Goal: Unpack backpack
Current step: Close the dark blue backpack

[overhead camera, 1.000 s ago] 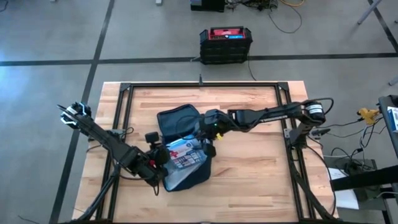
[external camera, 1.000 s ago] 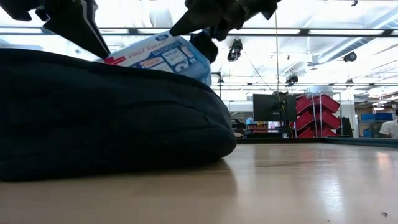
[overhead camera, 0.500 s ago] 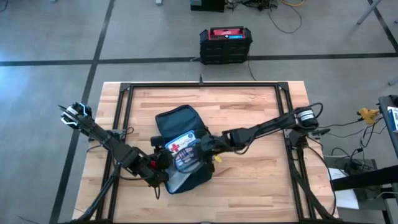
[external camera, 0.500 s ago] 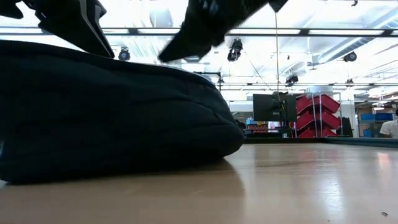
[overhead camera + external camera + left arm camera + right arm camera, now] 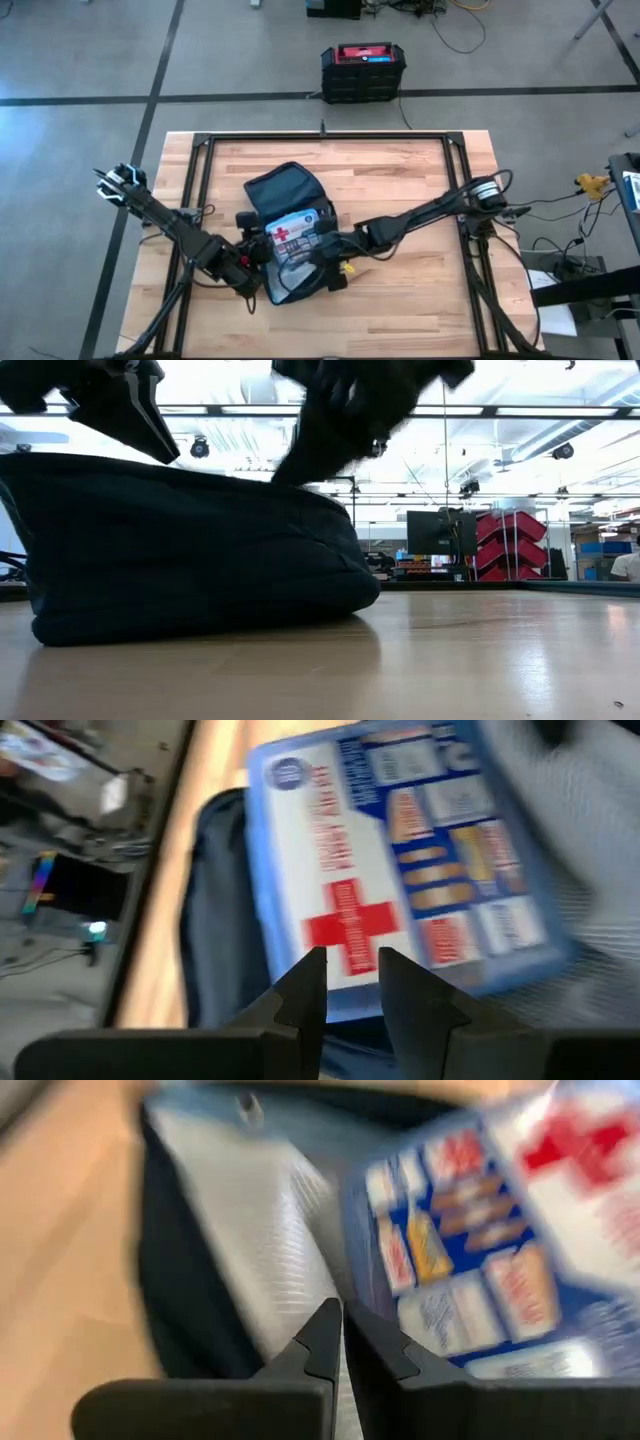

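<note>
Backpack (image 5: 285,200) lies mid-table (image 5: 420,190); left end effector (image 5: 350,982), fingers narrowly parted, grips nothing, at the mouth, perhaps steadying. Right end effector (image 5: 338,1335), nearly closed, empty, probes beside the first-aid box (image 5: 293,232).

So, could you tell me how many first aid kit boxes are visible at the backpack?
1. The first aid kit box lies in the open mouth of the backpack, between the left gripper and right gripper. The bag's interior is mostly hidden, so others may lie inside.
</note>
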Available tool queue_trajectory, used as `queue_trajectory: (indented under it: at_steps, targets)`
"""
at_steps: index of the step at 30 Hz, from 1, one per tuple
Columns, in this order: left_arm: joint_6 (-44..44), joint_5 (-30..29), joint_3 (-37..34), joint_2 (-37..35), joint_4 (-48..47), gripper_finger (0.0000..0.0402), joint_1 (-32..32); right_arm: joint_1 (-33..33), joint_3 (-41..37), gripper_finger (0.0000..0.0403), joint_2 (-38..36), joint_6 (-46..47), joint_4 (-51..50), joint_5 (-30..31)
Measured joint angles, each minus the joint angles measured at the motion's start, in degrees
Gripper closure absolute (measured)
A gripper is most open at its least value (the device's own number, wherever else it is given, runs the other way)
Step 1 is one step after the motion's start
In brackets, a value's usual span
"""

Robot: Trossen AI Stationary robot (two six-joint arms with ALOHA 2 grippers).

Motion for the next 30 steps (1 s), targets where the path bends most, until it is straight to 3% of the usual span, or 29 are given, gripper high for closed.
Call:
queue_trajectory:
  at_steps: [6, 11, 21, 25, 30]
  targets:
    - [-7.3, -6.39, -0.04, -2.76, -6.32, 0.0324, 1.89, -1.76, 1.07, 0.0402, -7.44, -5.79, -4.04, 9.62]
    - [-6.21, -1.4, -2.34, -7.07, -1.54, 0.0324, 6.27, -8.24, 0.23, 0.0402, -11.56, -6.24, -8.79, 10.95]
    - [17.66, 14.2, -12.28, -9.16, 28.41, 0.0324, 17.59, -30.06, -4.99, 0.0385, -8.09, 1.7, -3.64, -11.13]
    - [23.56, 16.28, -15.39, -8.14, 35.66, 0.0324, 20.58, -37.31, -5.85, 0.0331, -5.06, 8.4, 2.37, -20.46]
    - [28.88, 19.06, -16.06, -7.23, 40.14, 0.0324, 21.66, -42.97, -5.85, 0.0238, 0.38, 14.98, 4.56, -27.95]
